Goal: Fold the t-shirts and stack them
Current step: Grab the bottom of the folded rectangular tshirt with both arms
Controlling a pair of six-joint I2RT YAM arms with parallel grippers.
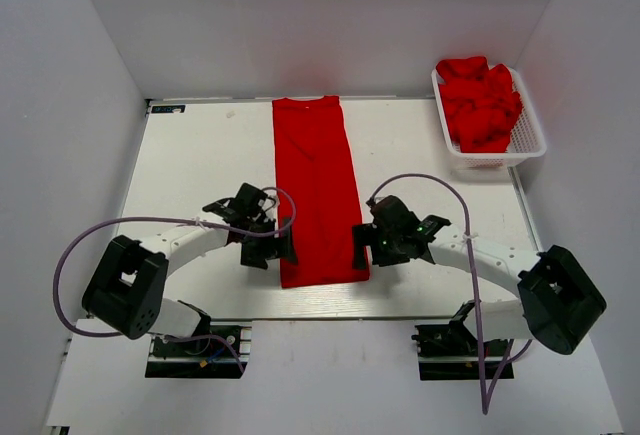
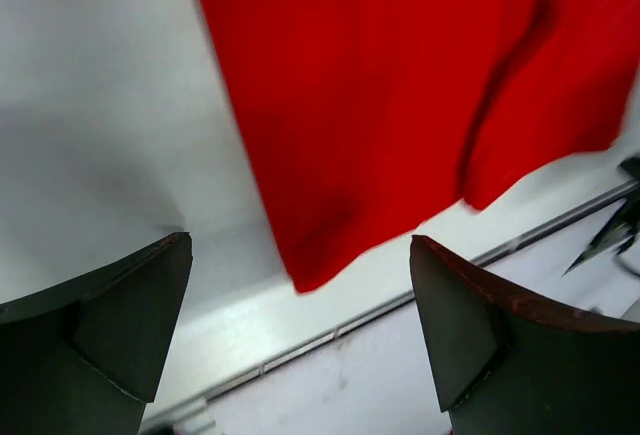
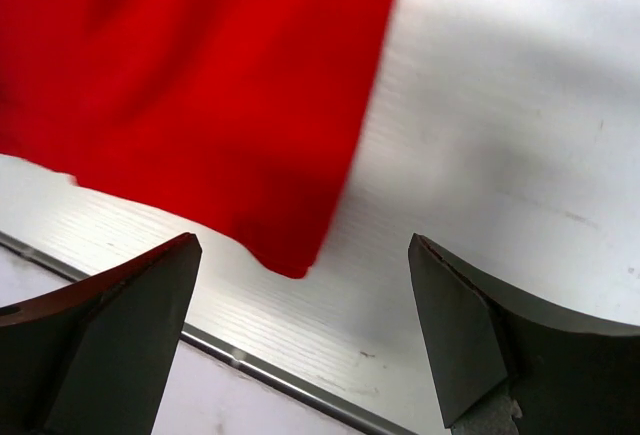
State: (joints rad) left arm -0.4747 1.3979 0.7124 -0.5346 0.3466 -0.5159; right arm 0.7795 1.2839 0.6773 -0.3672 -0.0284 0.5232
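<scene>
Centre of the white table (image 1: 200, 175): one plain bright red t-shirt (image 1: 316, 190), folded lengthwise into a long narrow band, sleeves tucked out of sight. Lies flat and smooth, neckline at the far edge, hem just short of the near edge. Widens slightly toward the near end, with a lengthwise fold visible by the hem. Far right, heaped in a white mesh basket (image 1: 530, 140): more red t-shirts (image 1: 480, 100), crumpled, unfolded, piled above the rim.
</scene>
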